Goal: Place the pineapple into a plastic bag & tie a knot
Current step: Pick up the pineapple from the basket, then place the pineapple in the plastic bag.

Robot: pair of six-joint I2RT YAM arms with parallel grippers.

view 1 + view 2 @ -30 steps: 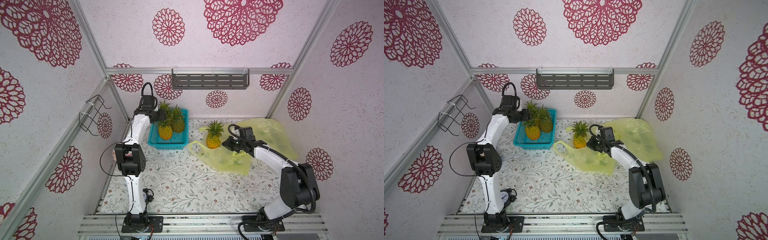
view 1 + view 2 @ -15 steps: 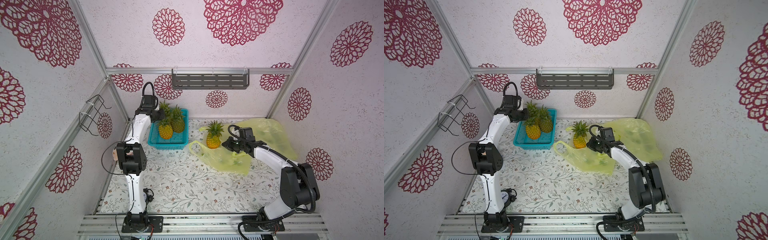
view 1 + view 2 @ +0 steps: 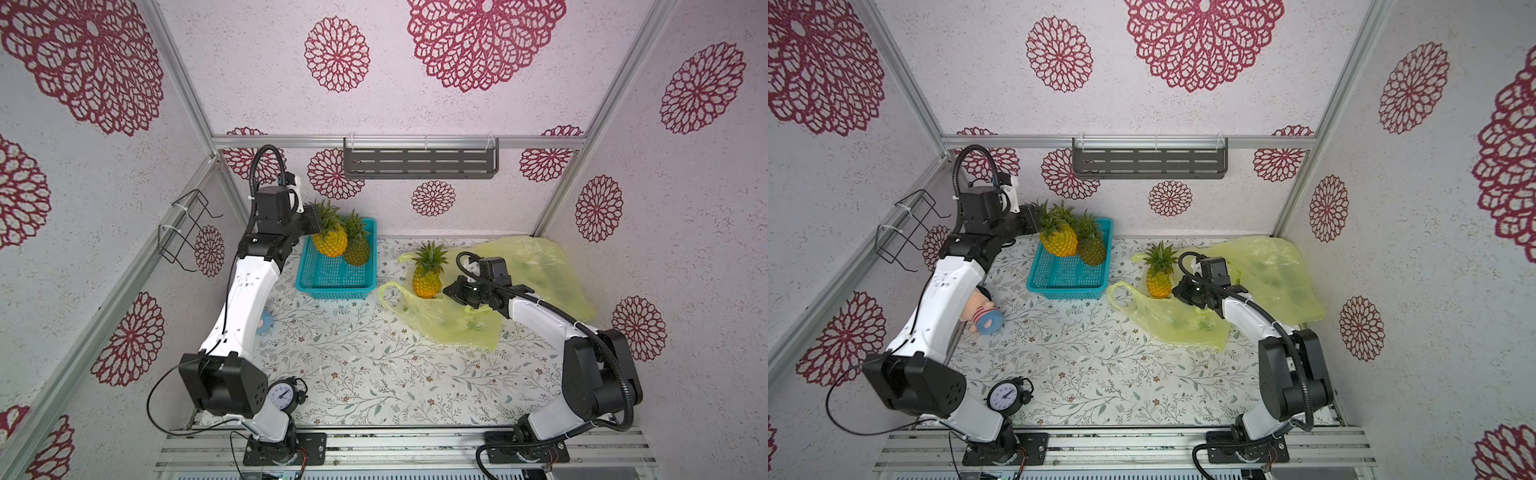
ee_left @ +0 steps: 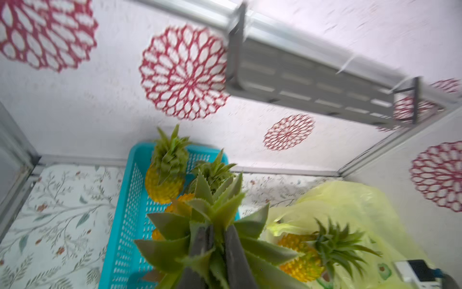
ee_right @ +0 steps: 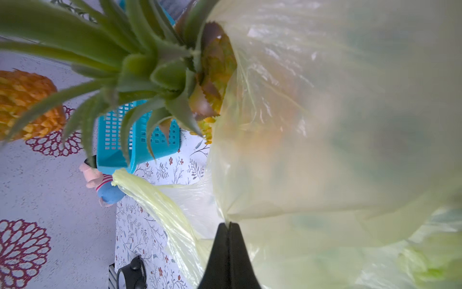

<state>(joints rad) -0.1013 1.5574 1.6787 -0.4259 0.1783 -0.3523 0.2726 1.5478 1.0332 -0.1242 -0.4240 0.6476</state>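
Pineapple (image 3: 330, 245) now in left pincer (image 4: 218, 231)

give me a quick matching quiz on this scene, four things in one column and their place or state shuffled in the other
1. left gripper
2. right gripper
3. alarm clock
4. teal basket

a. shut on the yellow bag, pinching its edge
b. at the front of the table, on the robot's left side
c. shut on the crown of a pineapple
d. at the table's back edge

Pairs: 1-c, 2-a, 3-b, 4-d
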